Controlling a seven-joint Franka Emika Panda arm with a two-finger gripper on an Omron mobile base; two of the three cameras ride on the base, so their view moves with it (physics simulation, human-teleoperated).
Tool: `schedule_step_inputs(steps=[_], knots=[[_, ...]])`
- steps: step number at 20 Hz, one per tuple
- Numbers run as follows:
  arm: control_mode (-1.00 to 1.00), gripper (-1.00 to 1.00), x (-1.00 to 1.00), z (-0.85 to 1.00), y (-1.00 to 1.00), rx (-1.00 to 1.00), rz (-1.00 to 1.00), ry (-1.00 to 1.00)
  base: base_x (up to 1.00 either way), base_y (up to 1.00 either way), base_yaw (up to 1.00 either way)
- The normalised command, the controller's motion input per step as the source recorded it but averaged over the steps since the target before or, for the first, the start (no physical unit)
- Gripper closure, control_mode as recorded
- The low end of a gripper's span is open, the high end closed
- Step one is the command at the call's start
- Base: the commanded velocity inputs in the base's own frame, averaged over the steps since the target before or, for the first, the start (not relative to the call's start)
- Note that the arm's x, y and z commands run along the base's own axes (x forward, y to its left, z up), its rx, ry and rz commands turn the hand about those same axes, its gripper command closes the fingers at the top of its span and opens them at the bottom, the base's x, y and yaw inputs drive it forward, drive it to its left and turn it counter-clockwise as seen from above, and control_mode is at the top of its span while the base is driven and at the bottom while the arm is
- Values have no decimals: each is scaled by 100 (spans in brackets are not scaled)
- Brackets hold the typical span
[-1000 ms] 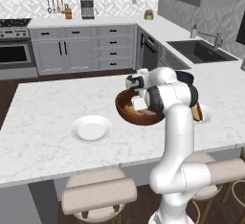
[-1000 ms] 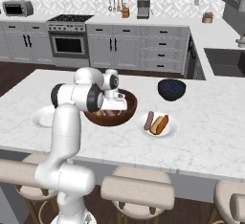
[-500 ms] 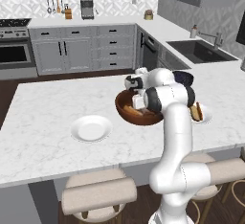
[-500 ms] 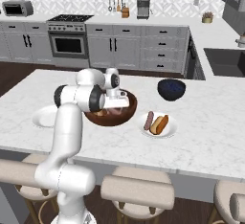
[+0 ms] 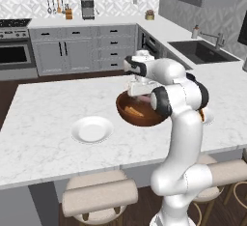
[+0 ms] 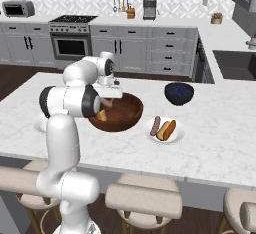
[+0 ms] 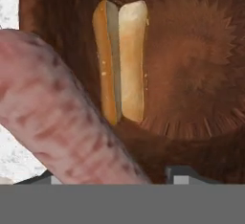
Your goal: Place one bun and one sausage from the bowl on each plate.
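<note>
My gripper (image 5: 135, 99) (image 6: 108, 101) is raised above the dark brown wooden bowl (image 5: 144, 120) (image 6: 125, 115). In the hand view a pink mottled sausage (image 7: 52, 117) lies close up between the finger tips, and the gripper (image 7: 115, 176) is shut on it. A split bun (image 7: 122, 60) (image 5: 131, 110) (image 6: 101, 115) rests on the bowl's floor beyond the sausage. One white plate (image 5: 92, 129) left of the bowl holds nothing. The other plate (image 6: 181, 137), right of the bowl, carries a bun and a sausage.
A dark blue bowl (image 6: 179, 92) stands behind the filled plate. Padded stools (image 5: 99, 196) line the island's near edge. A sink (image 5: 200, 51) sits in the counter at the back right.
The jaws have closed in from wide open onto the sausage. The arm has stayed over the bowl but has risen.
</note>
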Motion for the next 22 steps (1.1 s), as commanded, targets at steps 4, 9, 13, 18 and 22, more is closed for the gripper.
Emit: schedule_step_inputs(steps=[4, 9, 13, 18, 22], knots=[[-100, 100, -85, 93, 100, 0, -10, -15, 0, 0, 0], [-100, 100, -88, 40, 100, 0, -14, -5, 0, 0, 0], [-100, 100, -38, -5, 100, -6, -18, -9, 0, 0, 0], [-100, 100, 9, -17, 100, -10, -28, -8, 0, 0, 0], [-100, 100, 37, -43, 100, -13, -32, -1, 0, 0, 0]])
